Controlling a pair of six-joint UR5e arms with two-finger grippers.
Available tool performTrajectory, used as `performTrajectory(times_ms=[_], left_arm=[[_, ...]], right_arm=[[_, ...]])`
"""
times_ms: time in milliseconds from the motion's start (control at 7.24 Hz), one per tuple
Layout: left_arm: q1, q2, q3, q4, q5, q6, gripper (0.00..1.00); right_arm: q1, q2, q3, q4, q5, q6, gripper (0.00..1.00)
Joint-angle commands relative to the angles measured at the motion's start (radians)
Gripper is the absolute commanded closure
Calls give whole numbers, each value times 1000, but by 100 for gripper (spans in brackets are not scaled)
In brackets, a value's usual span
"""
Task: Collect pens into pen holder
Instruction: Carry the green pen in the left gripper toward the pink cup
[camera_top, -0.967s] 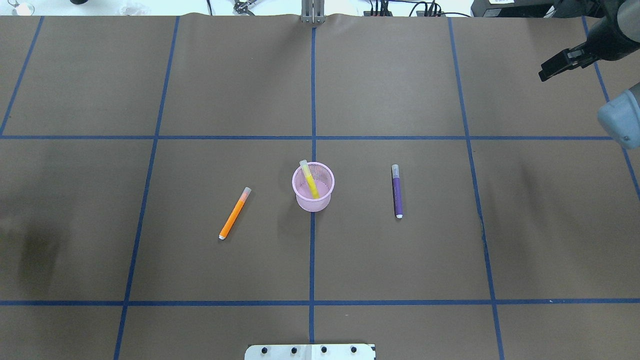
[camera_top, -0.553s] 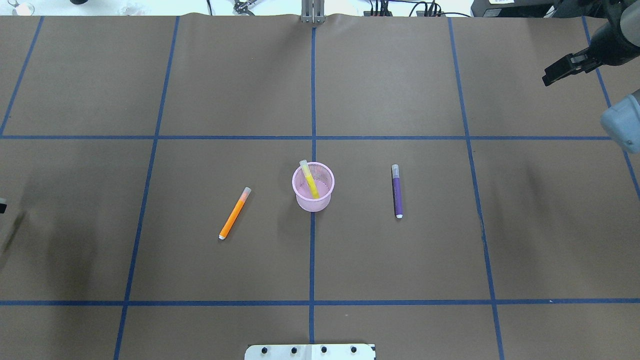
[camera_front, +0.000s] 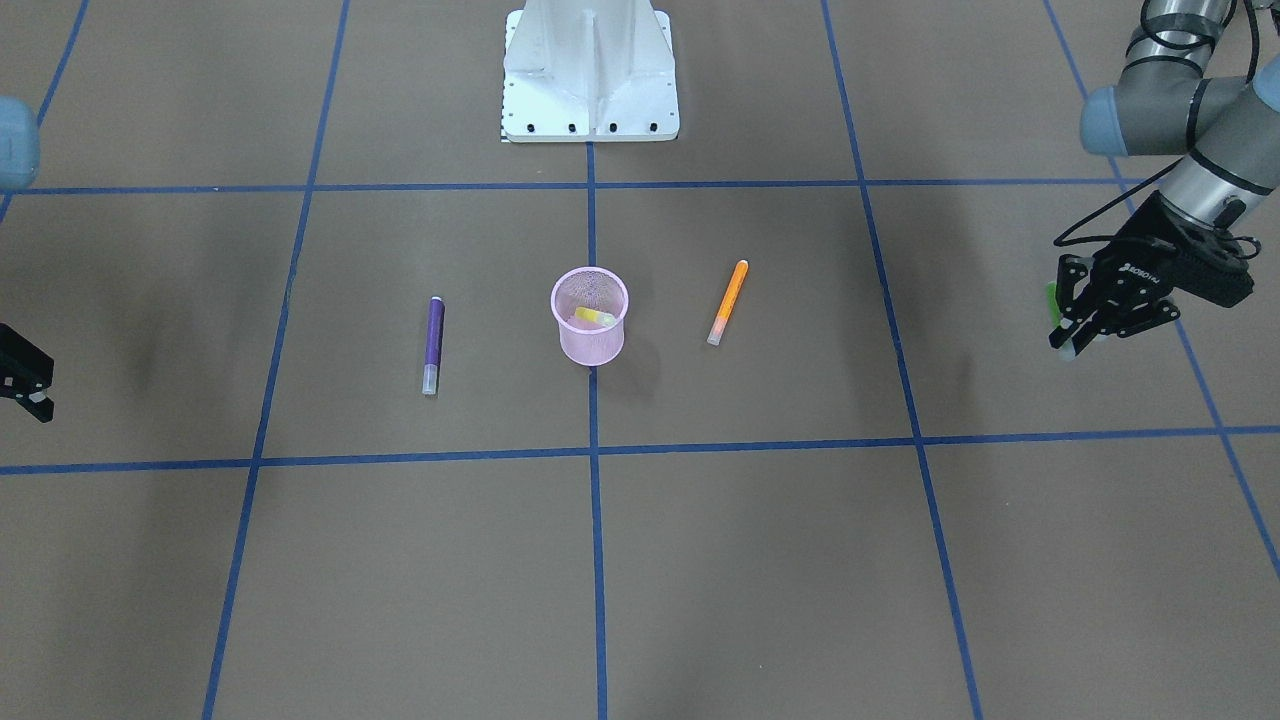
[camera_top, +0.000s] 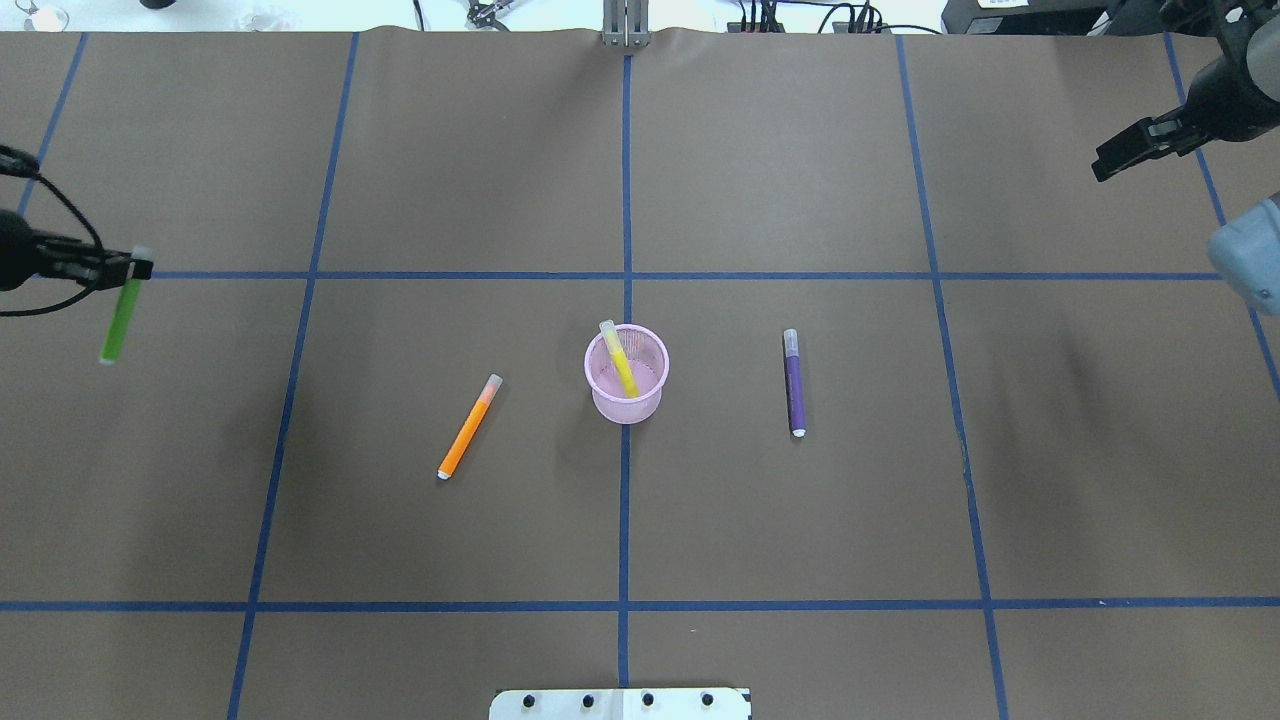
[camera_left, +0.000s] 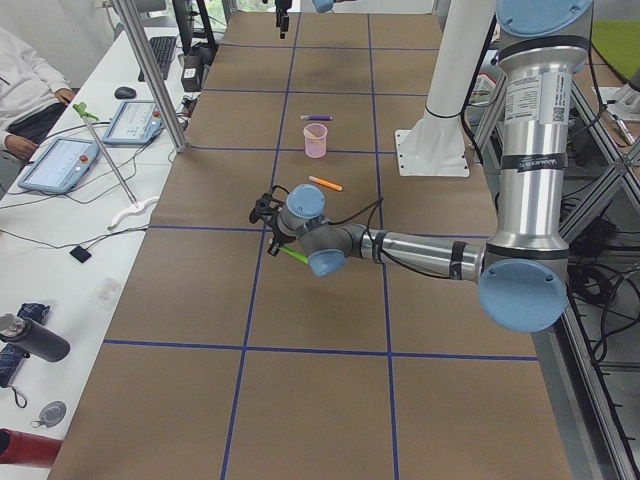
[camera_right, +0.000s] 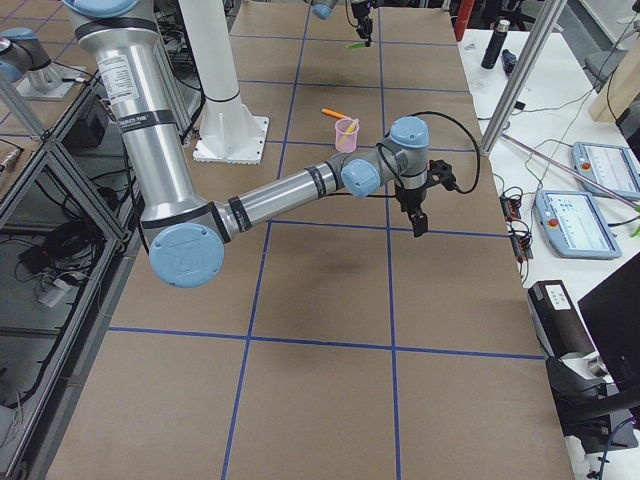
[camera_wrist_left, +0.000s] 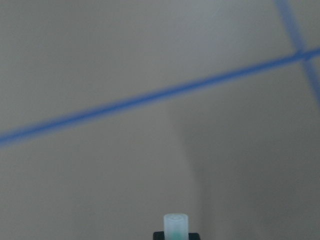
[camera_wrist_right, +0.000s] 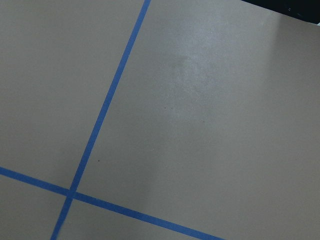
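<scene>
My left claw is shut tight on the green pen. It grips the pen up near the pale cap, so the long green part sticks out about level above the counter. I think that is a good way to hold it, because the green end can go into the cup first. This claw is far out on the left side of the pink pen holder, so the pen has a long trip to make.

The pen holder stands upright with its open mouth up, so pens can drop in. The yellow pen leans inside it, its cap poking over the rim. The orange pen lies flat near the holder's left side, and the purple pen lies flat near its right side. Neither one touches the holder.

My right claw is far from the holder, out past the purple pen. It looks small and dark here, so I cannot tell if it is open or shut
</scene>
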Motion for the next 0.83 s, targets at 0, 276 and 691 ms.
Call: performTrajectory(times_ms=[0,276,691], left_arm=[[3,-163,-11,-37,7,-5,100],[64,-269,-13,-153,115,-63,100],[392,-468,51,-288,543,-65,100]], right_arm=[[0,-6,0,0,0,1,0],[5,-11,2,0,-1,2,0],[9,-6,3,0,-3,16,0]])
